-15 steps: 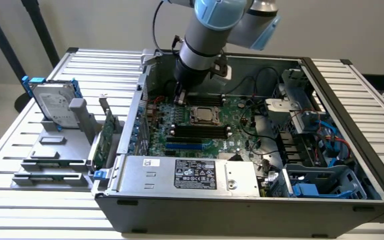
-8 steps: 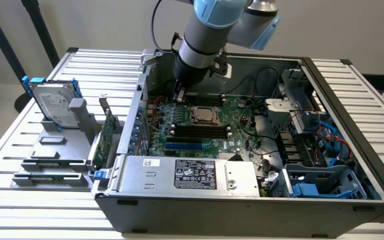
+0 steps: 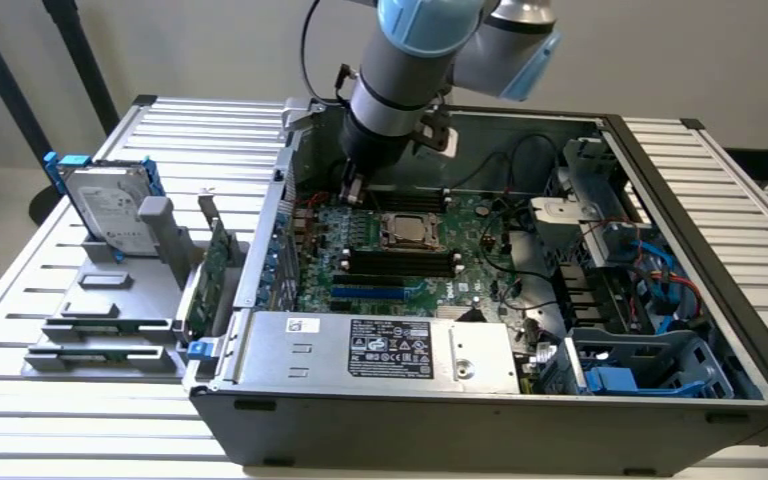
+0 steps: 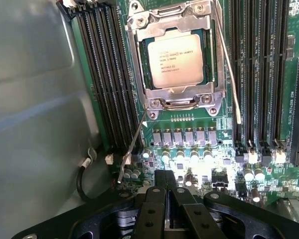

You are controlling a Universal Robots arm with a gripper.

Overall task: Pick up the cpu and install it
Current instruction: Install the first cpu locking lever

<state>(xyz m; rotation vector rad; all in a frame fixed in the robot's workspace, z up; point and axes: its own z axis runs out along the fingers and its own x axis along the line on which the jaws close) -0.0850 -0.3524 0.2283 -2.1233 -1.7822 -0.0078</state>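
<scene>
The gripper (image 4: pixel 165 181) is hanging low over the motherboard (image 4: pixel 159 124) with its two fingers (image 4: pixel 153 201) pressed together and nothing between them. Just beyond the tips a row of capacitors (image 4: pixel 194 155) is standing, and a wire lever (image 4: pixel 133 147) is slanting up from a corner of the socket (image 4: pixel 137 59) toward the fingers. Further on, the cpu (image 4: pixel 175 60) is lying flat inside that socket, pale top facing up, the metal frame sitting around its edges. A second lever (image 4: pixel 230 74) is running along the socket's other side, next to the memory slots (image 4: pixel 261 74). Both levers are looking unlatched, though I cannot tell for sure. In the exterior view the arm is reaching down into the open case (image 3: pixel 491 425), with the hard drive (image 3: pixel 107 205) standing well apart outside it. As I am judging it, the closed fingers are sitting near the slanting lever and could be snagging it or knocking the capacitors on any sideways travel; pressing the frame onto a cpu not lying square would be bending the socket's contacts
</scene>
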